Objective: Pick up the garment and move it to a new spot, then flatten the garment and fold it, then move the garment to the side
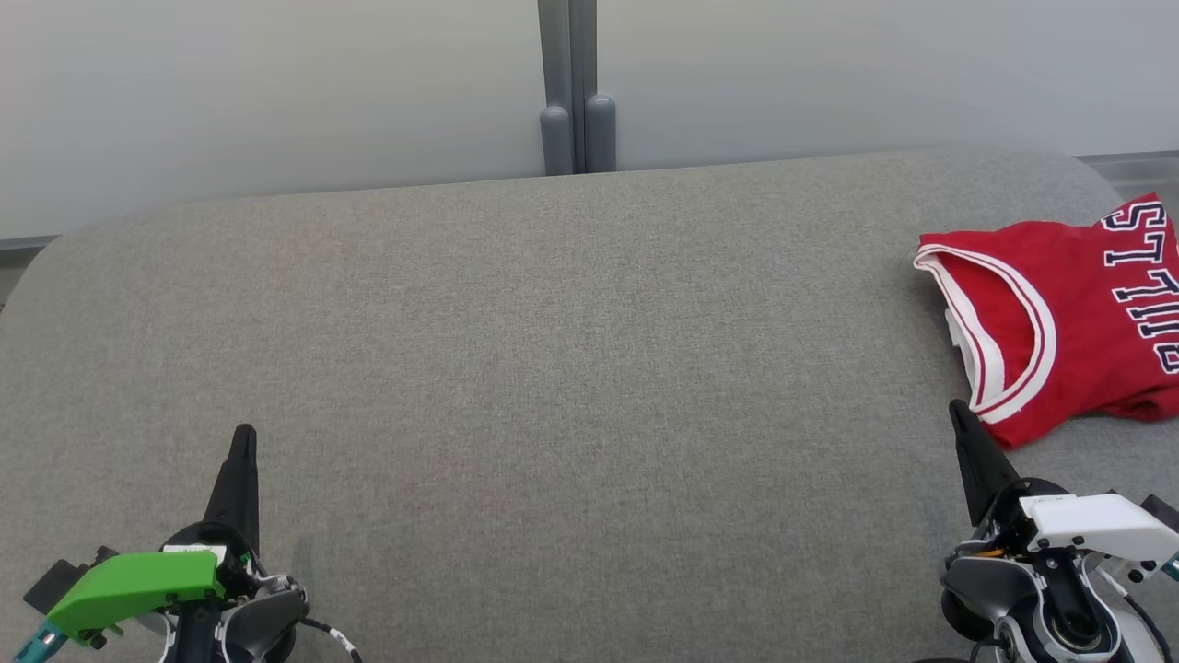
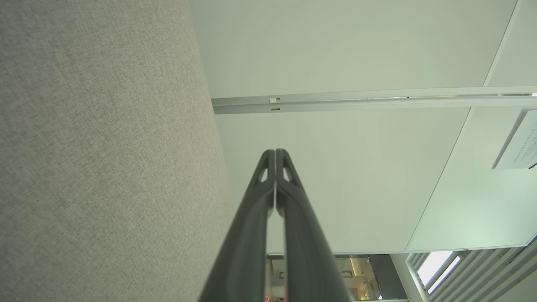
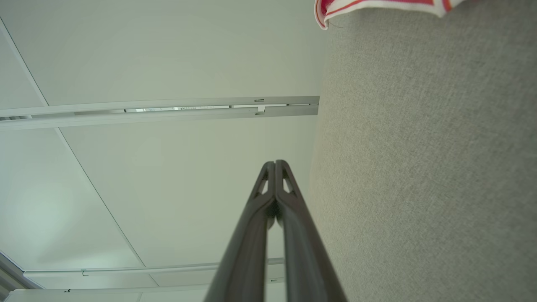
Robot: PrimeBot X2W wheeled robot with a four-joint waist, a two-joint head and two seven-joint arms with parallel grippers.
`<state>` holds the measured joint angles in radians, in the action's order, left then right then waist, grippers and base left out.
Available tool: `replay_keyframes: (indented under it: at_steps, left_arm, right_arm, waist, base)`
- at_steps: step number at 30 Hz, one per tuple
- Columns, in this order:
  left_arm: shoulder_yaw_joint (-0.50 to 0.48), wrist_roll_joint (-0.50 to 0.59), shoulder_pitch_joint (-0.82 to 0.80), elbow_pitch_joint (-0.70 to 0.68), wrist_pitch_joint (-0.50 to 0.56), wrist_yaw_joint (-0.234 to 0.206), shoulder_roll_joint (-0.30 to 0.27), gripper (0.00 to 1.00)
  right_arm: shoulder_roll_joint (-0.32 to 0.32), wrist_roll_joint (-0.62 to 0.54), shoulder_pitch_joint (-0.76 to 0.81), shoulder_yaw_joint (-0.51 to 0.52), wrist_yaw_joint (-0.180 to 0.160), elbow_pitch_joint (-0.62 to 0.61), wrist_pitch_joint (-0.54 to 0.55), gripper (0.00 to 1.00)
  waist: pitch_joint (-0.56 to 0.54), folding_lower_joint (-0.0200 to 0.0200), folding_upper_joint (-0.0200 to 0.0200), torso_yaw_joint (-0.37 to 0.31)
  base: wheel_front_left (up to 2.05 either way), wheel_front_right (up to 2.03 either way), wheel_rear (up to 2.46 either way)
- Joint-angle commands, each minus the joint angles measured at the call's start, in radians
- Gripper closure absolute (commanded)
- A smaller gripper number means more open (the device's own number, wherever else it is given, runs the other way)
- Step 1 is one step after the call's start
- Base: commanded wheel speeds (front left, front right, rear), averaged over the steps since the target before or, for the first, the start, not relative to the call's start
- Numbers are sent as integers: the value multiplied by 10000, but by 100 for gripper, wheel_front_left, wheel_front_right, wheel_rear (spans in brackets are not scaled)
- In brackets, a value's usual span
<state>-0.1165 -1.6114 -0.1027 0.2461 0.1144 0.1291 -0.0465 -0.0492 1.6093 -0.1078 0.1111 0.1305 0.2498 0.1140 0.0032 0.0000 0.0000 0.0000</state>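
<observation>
- At the far right of the grey surface [image 1: 553, 350] I see the garment [image 1: 1073, 313]. It is red with white trim and dark lettering, loosely rumpled, and runs past the right edge of the head view.
- My right claw [image 1: 961, 416] sits near right, fingers pressed together with nothing between them. Its tip is just beside the garment's white-trimmed edge, and I cannot tell whether they touch.
- My left claw [image 1: 244, 440] sits near left, well apart from the garment, likewise pinched closed and empty.
- Beyond the far edge stand pale wall panels [image 1: 276, 92] with a grey post [image 1: 576, 92] between them.
</observation>
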Motion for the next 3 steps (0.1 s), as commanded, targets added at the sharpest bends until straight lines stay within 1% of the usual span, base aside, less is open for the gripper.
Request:
replay_keyframes:
  at_steps: [1,3]
  left_arm:
    - [-18,-25,-138,-22,49,29,-71,100]
    - [-18,-25,-138,-22,49,29,-71,100]
  right_arm:
    - [-14,70,-80,9,4,-48,10,100]
    - [-14,70,-80,9,4,-48,10,100]
  waist:
    - [0,0,0,0]
    - [0,0,0,0]
  base:
    - [0,0,0]
    - [0,0,0]
